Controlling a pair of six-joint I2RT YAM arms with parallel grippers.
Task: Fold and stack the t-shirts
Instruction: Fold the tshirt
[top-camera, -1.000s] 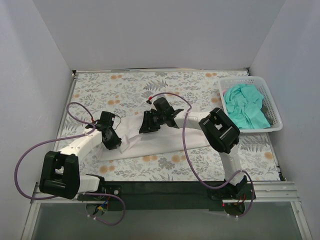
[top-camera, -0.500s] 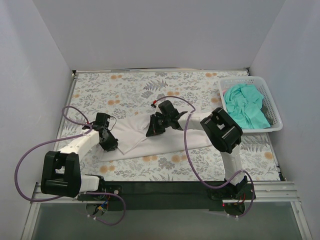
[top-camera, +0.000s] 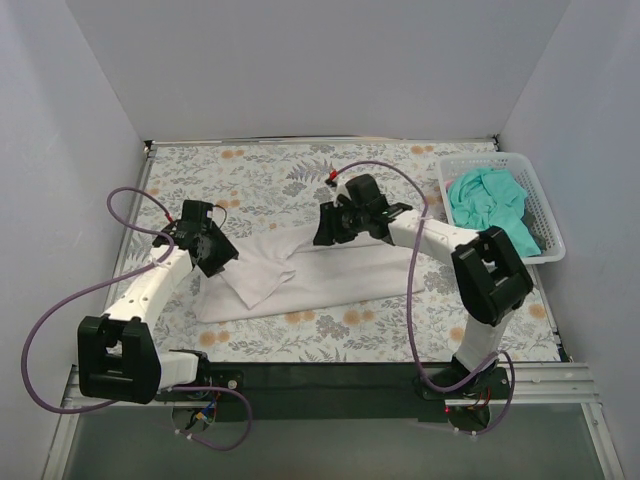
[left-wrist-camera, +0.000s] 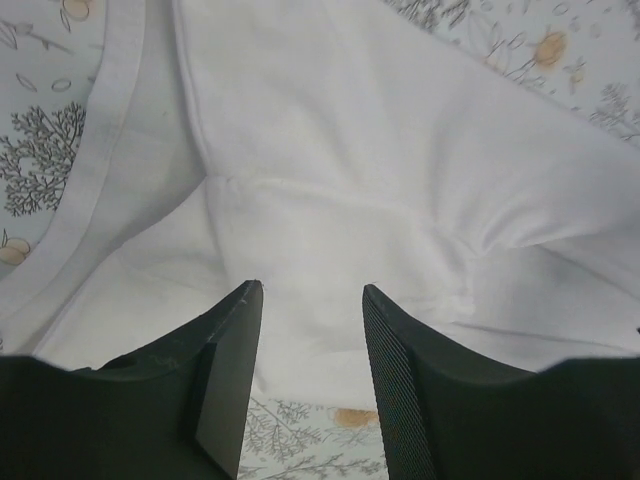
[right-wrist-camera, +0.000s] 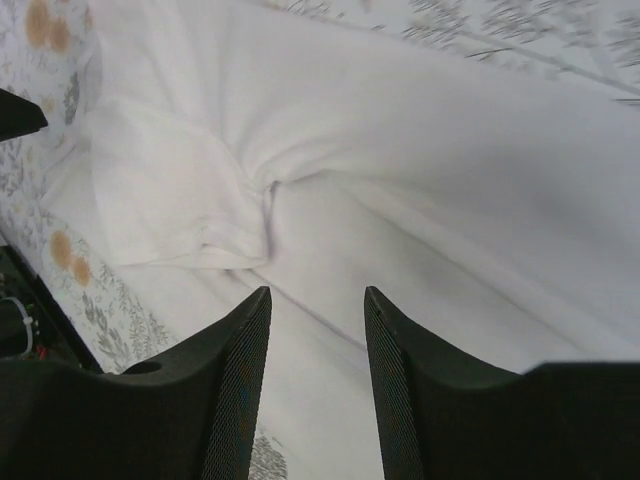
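Note:
The white t-shirt lies partly folded on the floral table, with one flap turned over at its left part. My left gripper hovers over the shirt's left end, open and empty; in the left wrist view the left gripper has white cloth below it. My right gripper hangs above the shirt's far edge, open and holding nothing; the right wrist view shows the right gripper over creased white cloth. The teal-green t-shirt sits crumpled in the basket.
A white lattice basket stands at the table's right edge. Grey walls close in the left, far and right sides. Purple cables loop from both arms, one at the near left. Bare patterned tabletop shows beyond the shirt.
Both grippers have opened and drawn back from the white shirt: the left toward the far left, the right toward the far right. A flap now lies folded over the shirt's left part.

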